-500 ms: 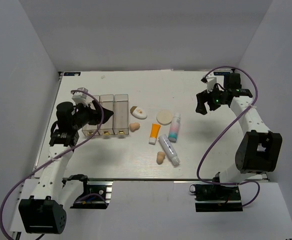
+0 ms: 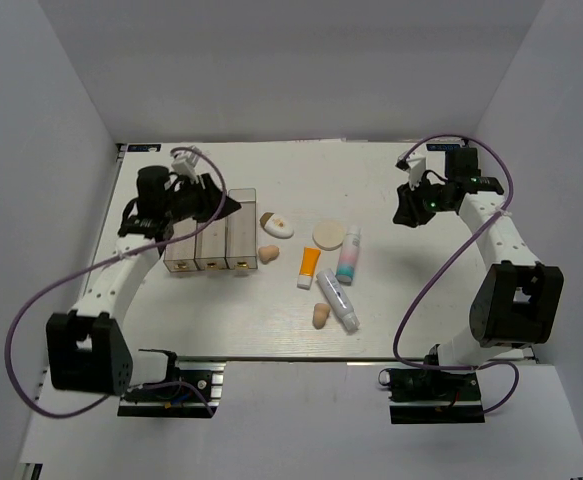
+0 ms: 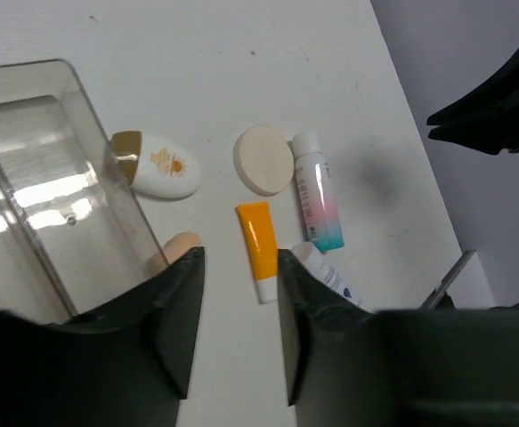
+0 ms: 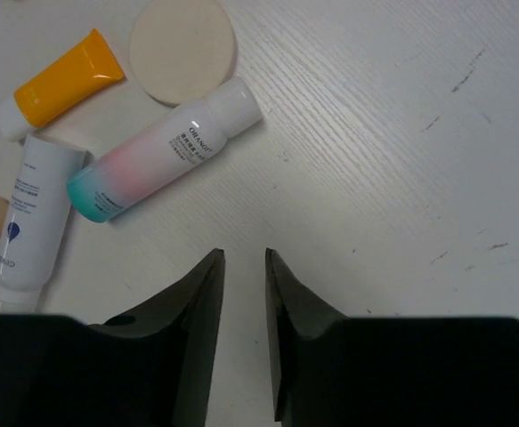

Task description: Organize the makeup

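Orange tube (image 2: 310, 262) lying near-to-far, cap nearest, left fingers (image 3: 174, 311) and right fingers (image 4: 197, 320) slightly parted, empty

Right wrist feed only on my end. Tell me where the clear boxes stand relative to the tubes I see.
Observer: In the top view, the three clear rectangular plastic boxes stand side by side, left of all the tubes.
Operator: Report the left pincer.
Observer: The left pincer is open and empty, hovering above the boxes' far end.
Operator: Count the sponges; I see only the edge of one.
Observer: There are two beige egg-shaped sponges. That one lies just left of the white squeeze tube, and the other lies beside the rightmost box.
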You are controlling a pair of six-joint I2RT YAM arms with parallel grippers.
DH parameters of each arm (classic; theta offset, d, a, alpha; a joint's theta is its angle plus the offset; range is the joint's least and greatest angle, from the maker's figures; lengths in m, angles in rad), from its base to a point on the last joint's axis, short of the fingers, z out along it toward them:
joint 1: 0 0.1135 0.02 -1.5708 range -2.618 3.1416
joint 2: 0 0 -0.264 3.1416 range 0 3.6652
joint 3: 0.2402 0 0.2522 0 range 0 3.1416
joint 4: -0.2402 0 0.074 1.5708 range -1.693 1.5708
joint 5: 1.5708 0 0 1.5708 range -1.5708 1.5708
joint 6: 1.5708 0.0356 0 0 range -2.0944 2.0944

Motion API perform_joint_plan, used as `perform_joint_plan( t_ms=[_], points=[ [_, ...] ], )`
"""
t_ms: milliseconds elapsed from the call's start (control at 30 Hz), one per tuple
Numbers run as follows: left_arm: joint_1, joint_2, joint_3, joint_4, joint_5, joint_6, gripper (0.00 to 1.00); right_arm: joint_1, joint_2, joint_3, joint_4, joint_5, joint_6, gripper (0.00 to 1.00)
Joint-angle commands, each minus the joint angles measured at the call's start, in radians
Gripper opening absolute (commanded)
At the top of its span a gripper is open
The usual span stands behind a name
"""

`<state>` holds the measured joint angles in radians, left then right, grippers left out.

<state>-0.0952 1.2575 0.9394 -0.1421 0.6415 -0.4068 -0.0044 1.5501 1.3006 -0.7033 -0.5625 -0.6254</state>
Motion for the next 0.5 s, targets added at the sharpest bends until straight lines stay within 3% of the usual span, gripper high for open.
perform_joint_plan(
  t_ms=[0, 33, 67, 200, 300, 467],
  points=[
    [-0.064, 0.127, 0.162, -0.094, -0.003, 0.051, 0.51, 0.001, -0.016, -0.035, 0.046, -0.077, 0.035, 0.30],
    [-0.080, 0.161, 0.197, -0.118, -0.043, 0.056, 0.54, 0.000, -0.012, -0.035, 0.059, -0.076, 0.045, 0.34],
    [-0.110, 0.192, 0.260, -0.169, -0.061, 0.056, 0.61, 0.035, -0.002, -0.035, 0.085, -0.070, 0.058, 0.52],
    [-0.192, 0.327, 0.389, -0.255, -0.170, 0.016, 0.73, 0.055, 0.037, -0.005, 0.123, -0.039, 0.116, 0.76],
    [-0.245, 0.404, 0.455, -0.304, -0.284, -0.059, 0.77, 0.067, 0.065, 0.026, 0.140, -0.019, 0.141, 0.86],
    [-0.329, 0.502, 0.555, -0.390, -0.425, -0.147, 0.80, 0.101, 0.096, 0.072, 0.156, -0.017, 0.167, 0.89]
  ],
)
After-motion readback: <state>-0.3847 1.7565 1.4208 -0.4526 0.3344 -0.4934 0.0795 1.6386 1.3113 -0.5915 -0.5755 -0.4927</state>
